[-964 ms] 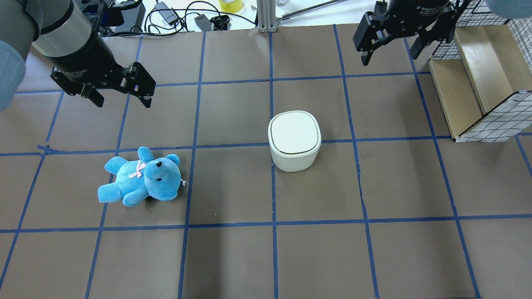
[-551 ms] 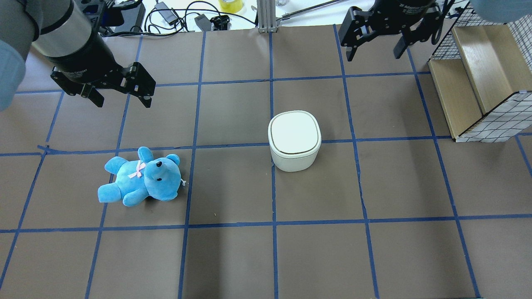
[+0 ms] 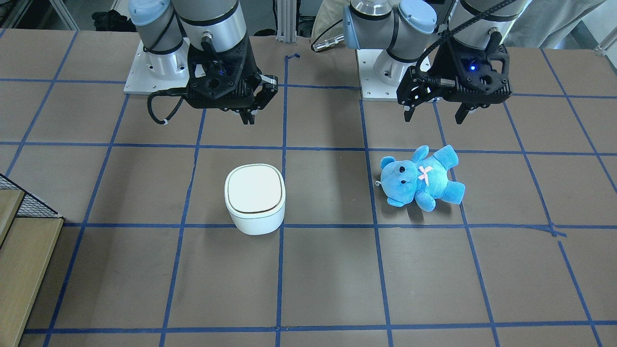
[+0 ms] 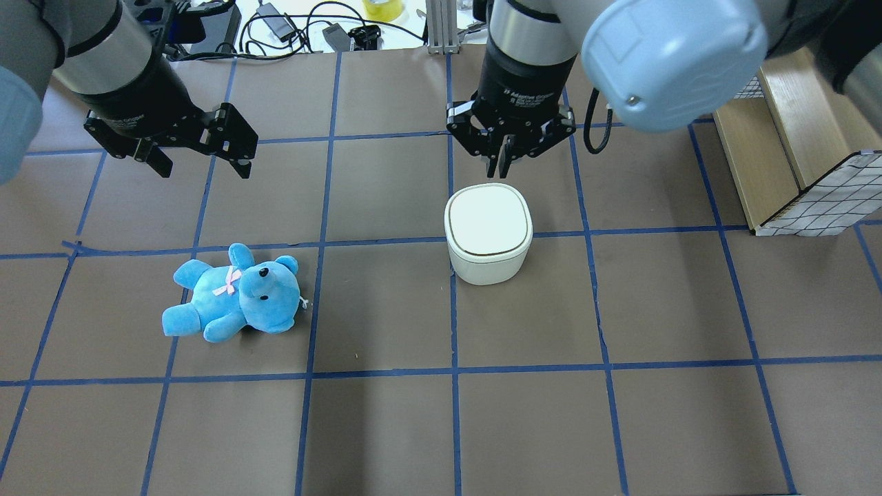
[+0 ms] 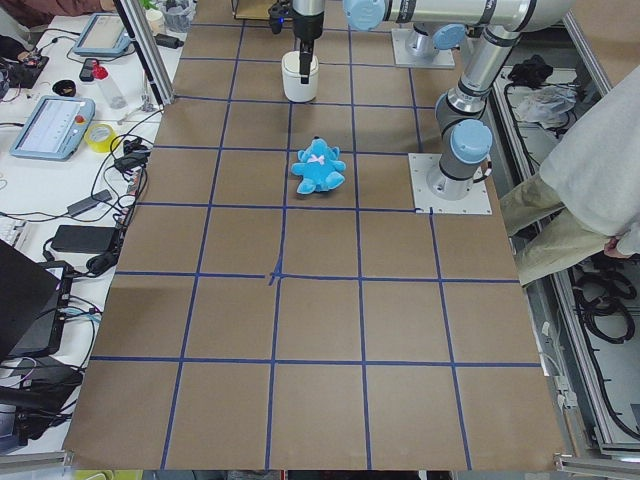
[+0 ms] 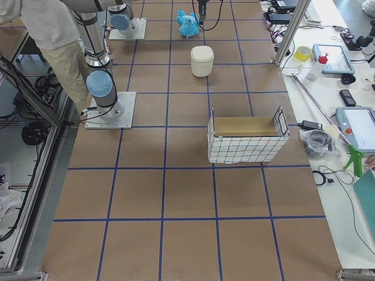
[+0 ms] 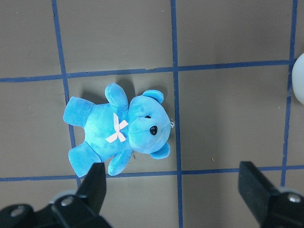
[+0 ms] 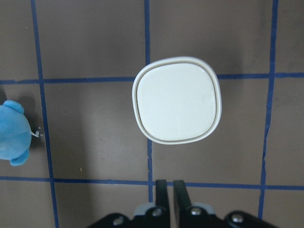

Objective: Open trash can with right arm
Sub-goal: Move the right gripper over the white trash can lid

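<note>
Jaws on the right arm (image 4: 527,34), pressed together and raised beside the trash can (image 4: 486,267), should probably press its lid (image 4: 489,220) squarely near one edge.

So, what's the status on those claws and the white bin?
Right claw shut, hovering above trash can, no contact. Lid closed. Left claw open, empty. Teddy bear lies well aside.

Grey arms (image 3: 212,19), pale-blue joint caps (image 4: 675,55)
</note>
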